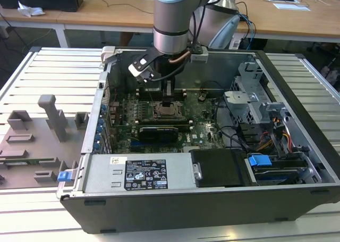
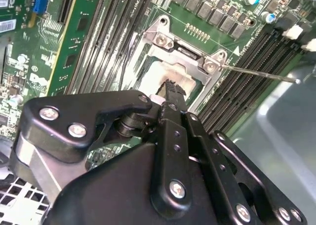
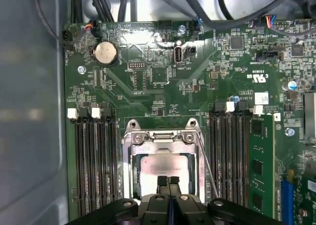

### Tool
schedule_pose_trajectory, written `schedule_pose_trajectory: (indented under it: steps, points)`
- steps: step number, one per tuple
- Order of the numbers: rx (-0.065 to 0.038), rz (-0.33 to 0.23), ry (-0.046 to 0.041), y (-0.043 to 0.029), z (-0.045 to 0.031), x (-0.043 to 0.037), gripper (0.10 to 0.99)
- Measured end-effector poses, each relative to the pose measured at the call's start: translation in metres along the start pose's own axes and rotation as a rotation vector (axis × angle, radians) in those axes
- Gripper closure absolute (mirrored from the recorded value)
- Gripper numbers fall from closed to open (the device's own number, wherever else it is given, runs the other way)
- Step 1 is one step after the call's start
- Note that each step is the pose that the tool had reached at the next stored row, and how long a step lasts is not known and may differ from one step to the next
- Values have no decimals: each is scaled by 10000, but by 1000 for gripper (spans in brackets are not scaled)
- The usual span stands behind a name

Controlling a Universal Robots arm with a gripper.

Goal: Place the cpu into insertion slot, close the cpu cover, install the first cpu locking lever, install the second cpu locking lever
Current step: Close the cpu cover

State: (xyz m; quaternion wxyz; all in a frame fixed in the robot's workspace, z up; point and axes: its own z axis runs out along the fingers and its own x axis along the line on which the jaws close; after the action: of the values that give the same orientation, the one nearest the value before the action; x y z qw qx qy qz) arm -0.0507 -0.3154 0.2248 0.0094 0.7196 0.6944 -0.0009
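Fingers (image 3: 161, 183) are seen closed tip to tip, with nothing visible between them, poised straight above the cpu (image 3: 160, 161). The chip lies flat in the insertion slot (image 1: 166, 112) near the middle of the motherboard (image 3: 148, 96), between the memory slots (image 3: 94, 160). The cpu cover (image 3: 193, 160) appears to frame the chip, though its near edge is hidden by the fingers, and one locking lever (image 2: 256, 72) is seen sticking out sideways, unlatched.

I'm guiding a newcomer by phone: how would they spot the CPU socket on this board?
Inside the open computer case, find the green motherboard. Between its two banks of long black memory slots, under the gripper, sits the insertion slot. Unlike those narrow slots, it is square and silver-rimmed, with the pale cpu in it.
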Motion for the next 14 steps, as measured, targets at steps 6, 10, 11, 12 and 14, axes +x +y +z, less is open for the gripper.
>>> schedule_pose_trajectory:
  steps: [6,10,11,12,14]
  points:
    - [0,-1,2,3,-208,-3,980]
    - [-1,-1,1,4,-299,-4,980]
    - [0,-1,1,4,-315,-4,980]
    - [0,-1,1,4,-327,-5,980]
    - [0,-1,1,5,-357,-5,980]
